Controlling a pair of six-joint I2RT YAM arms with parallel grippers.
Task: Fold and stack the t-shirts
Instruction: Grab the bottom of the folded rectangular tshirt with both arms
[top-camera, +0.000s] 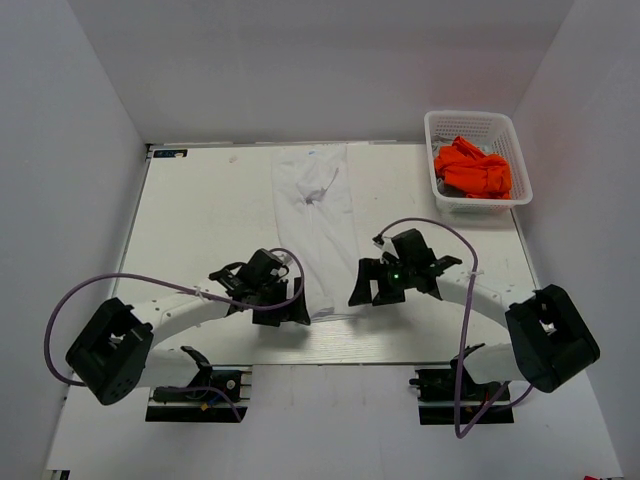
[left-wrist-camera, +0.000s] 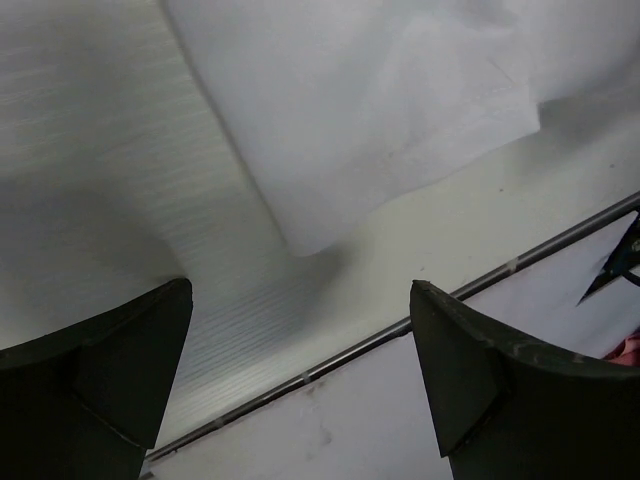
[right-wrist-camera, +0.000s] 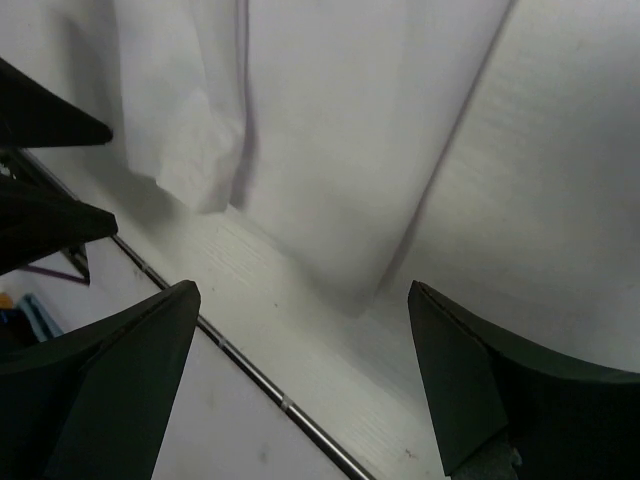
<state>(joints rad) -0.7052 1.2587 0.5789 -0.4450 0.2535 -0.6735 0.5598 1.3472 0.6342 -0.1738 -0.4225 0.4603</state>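
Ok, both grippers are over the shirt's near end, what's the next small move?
Probably lower the left gripper and right gripper, both open, onto the white shirt's near corners and pinch: it's a long strip, not yet folded crosswise.

We see the white t-shirt (top-camera: 318, 225) folded lengthwise into a narrow strip, lying flat from the upper centre of the frame down to its middle, slightly wrinkled near the top end. The orange t-shirt (top-camera: 473, 168) sits crumpled in the basket (top-camera: 470, 115) at upper right
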